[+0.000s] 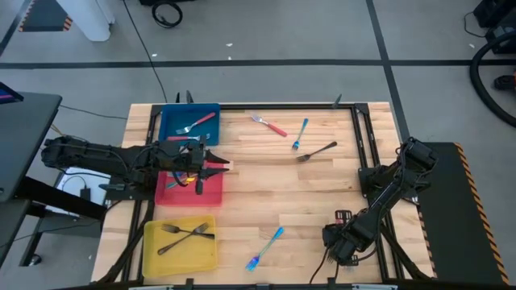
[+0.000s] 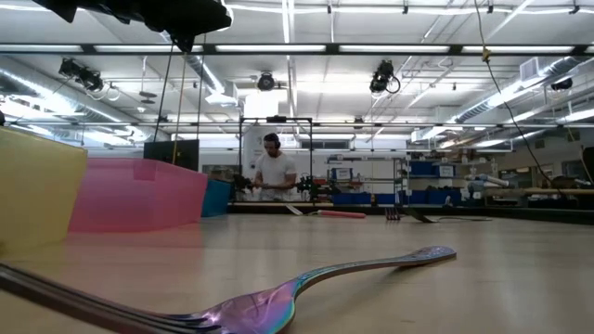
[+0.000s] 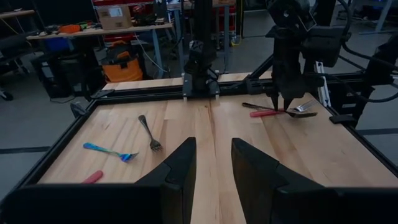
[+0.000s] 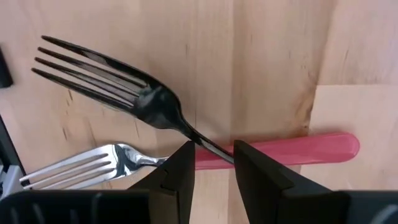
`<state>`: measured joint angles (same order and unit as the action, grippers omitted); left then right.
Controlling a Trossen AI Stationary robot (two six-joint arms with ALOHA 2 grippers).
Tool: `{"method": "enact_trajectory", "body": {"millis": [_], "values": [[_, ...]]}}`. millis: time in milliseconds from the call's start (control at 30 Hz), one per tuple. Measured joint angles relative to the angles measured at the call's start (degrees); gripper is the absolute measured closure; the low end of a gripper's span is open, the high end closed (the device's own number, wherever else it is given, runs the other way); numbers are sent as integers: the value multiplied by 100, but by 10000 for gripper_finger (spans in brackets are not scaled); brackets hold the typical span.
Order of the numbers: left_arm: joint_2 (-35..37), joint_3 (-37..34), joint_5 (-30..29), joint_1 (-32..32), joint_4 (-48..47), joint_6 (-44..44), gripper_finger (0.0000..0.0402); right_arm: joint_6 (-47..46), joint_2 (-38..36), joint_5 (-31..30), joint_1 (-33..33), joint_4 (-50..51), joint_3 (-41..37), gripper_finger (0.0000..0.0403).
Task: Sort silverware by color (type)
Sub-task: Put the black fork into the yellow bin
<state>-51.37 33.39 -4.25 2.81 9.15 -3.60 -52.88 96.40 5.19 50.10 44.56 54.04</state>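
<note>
Left tool (image 3: 211, 146): open, empty, above the flat red tray (image 1: 212, 193).
Right tool (image 4: 212, 149): open, straddling the neck of the dark grey metal fork (image 4: 143, 96).
Dark fork: lies across the red-handled silver fork (image 4: 298, 149) on the wooden counter (image 4: 273, 50).
Cardboard box's white label (image 3: 115, 12): unreadable.

left claw (image 1: 216, 165): jaws parted, arm stretched inward | right claw (image 1: 334, 242): jaws parted, arm folded back

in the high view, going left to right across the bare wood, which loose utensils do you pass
blue-handled fork near the front edge → red-handled fork at the back → blue-handled fork at the back → dark metal fork
</note>
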Motion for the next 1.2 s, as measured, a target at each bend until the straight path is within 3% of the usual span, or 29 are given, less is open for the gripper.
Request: {"method": "enact_trajectory", "body": {"millis": [200, 467, 733, 967, 1200], "values": [[0, 0, 0, 1, 0, 0, 299, 157, 0, -435, 12, -181, -74, 285], [0, 0, 0, 2, -2, -7, 299, 186, -24, -334, 18, -425, -254, 285], [0, 0, 0, 0, -2, -7, 299, 274, 13, -915, -25, -227, 41, 291], [0, 0, 0, 0, -2, -4, 299, 375, 8, -779, -30, 76, 201, 299], [0, 0, -1, 0, -2, -6, 299, 619, 3, -514, 18, -42, -135, 305]]}}
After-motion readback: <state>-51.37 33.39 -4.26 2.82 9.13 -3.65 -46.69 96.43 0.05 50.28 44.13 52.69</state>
